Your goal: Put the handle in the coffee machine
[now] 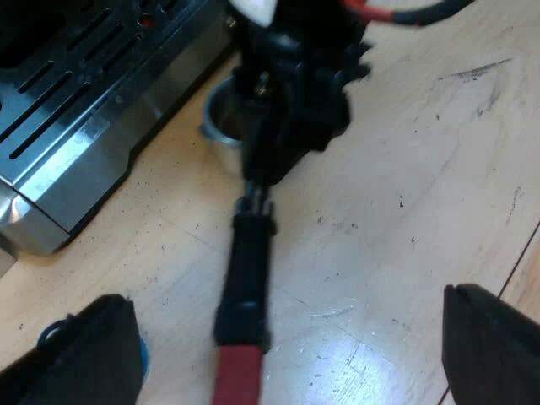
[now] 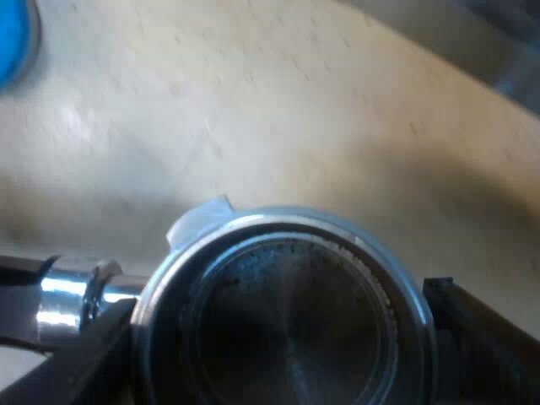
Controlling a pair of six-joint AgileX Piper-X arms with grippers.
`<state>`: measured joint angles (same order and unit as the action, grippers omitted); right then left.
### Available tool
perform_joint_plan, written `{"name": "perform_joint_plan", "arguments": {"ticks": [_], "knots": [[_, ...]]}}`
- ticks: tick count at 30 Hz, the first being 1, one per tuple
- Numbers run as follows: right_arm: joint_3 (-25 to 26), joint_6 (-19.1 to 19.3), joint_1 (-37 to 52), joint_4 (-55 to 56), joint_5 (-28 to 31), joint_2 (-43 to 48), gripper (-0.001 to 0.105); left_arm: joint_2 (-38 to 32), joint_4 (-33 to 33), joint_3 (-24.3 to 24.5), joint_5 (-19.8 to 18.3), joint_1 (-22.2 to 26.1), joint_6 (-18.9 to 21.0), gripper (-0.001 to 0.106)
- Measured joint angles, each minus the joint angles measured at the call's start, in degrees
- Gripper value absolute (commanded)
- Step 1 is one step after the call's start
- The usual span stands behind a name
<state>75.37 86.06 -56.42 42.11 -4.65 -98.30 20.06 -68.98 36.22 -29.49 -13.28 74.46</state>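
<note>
The metal holder point(image 1: 245, 270) is held up off the wooden table by my right gripper, its dark handle ending in red point(image 1: 239, 376) between my left gripper's wide-apart fingers. My left gripper point(image 1: 283, 297) is open and hovers above the handle without touching it. My right gripper point(image 1: 291, 110) sits over the holder's round basket point(image 1: 219, 118). In the right wrist view the basket point(image 2: 287, 253) faces up, and my right gripper point(image 2: 283, 333) is shut on the holder, with a black finger point(image 2: 485, 337) pressed against each side of the rim. The shiny neck point(image 2: 72, 295) sticks out sideways.
The espresso machine's steel drip tray point(image 1: 72, 126) with slotted grille stands close to the holder's basket. A blue tamper point(image 1: 140, 359) rests on the table by one left finger and also shows as the blue tamper point(image 2: 12, 42) beyond the basket. Bare wooden tabletop point(image 1: 422, 169) stretches away from the machine.
</note>
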Motion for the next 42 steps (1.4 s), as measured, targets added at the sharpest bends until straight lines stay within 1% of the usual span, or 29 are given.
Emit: {"name": "perform_joint_plan", "arguments": {"ticks": [2, 6, 7, 10, 11, 13, 17, 19, 21, 24, 27, 30, 34, 37, 39, 42], "knots": [[0.0, -0.9, 0.0, 2.7, 0.0, 1.5, 0.000, 0.0, 0.0, 0.0, 0.0, 0.0, -0.6, 0.075], [0.0, -2.2, -0.2, 6.2, 0.0, 3.7, 0.000, 0.0, 0.0, 0.0, -0.6, 0.0, -3.1, 0.075], [0.0, -2.5, -0.4, 7.7, 0.0, 4.8, 0.000, 0.0, 0.0, 0.0, -1.5, 0.0, -5.1, 0.075], [0.0, -2.9, -0.8, 9.1, 0.0, 6.7, 0.000, 0.2, 0.0, 0.0, -3.9, 0.0, -7.4, 0.075], [0.0, -3.2, -0.8, 9.5, 0.0, 7.0, 0.000, 0.4, 0.0, 0.0, -4.4, 0.0, -7.6, 0.075], [0.0, -3.4, -0.9, 11.3, 0.0, 8.1, 0.000, 2.3, 0.0, 0.0, -6.1, 0.0, -8.6, 0.075], [0.0, -3.4, -0.9, 13.3, 0.0, 9.5, 0.000, 6.6, 0.0, 0.0, -6.2, 0.0, -10.6, 0.075], [0.0, -3.8, -0.9, 13.7, 0.0, 10.3, 0.000, 9.1, 0.0, 0.0, -6.3, 0.0, -12.4, 0.075], [0.0, -4.7, -0.9, 13.9, 0.2, 10.9, 0.000, 10.1, 0.3, -0.2, -6.3, 0.0, -14.0, 0.075], [0.0, -5.1, -0.9, 14.0, 0.2, 12.0, 0.000, 10.3, 0.9, -1.5, -6.3, -0.6, -15.8, 0.075], [0.0, -6.1, -0.9, 14.3, 0.2, 13.2, 0.000, 10.3, 2.0, -4.3, -6.3, -0.7, -16.2, 0.075], [0.0, -6.4, -0.9, 14.8, -0.1, 14.2, 0.000, 11.0, 3.6, -7.5, -6.0, -0.7, -16.1, 0.075], [0.0, -6.3, -0.9, 15.9, -0.1, 14.5, 0.000, 12.5, 6.6, -7.8, -6.0, -0.7, -16.1, 0.075], [0.0, -6.3, -0.9, 16.2, -0.2, 14.5, 0.000, 13.0, 7.2, -7.8, -6.0, -0.7, -16.1, 0.075], [0.0, -6.3, -1.1, 16.2, -0.2, 14.5, 0.000, 15.7, 7.8, -7.8, -6.0, -0.7, -16.2, 0.075], [0.0, -6.7, -1.1, 16.2, -0.6, 14.5, 0.000, 17.9, 8.3, -7.8, -7.0, -0.7, -16.2, 0.075]]}}
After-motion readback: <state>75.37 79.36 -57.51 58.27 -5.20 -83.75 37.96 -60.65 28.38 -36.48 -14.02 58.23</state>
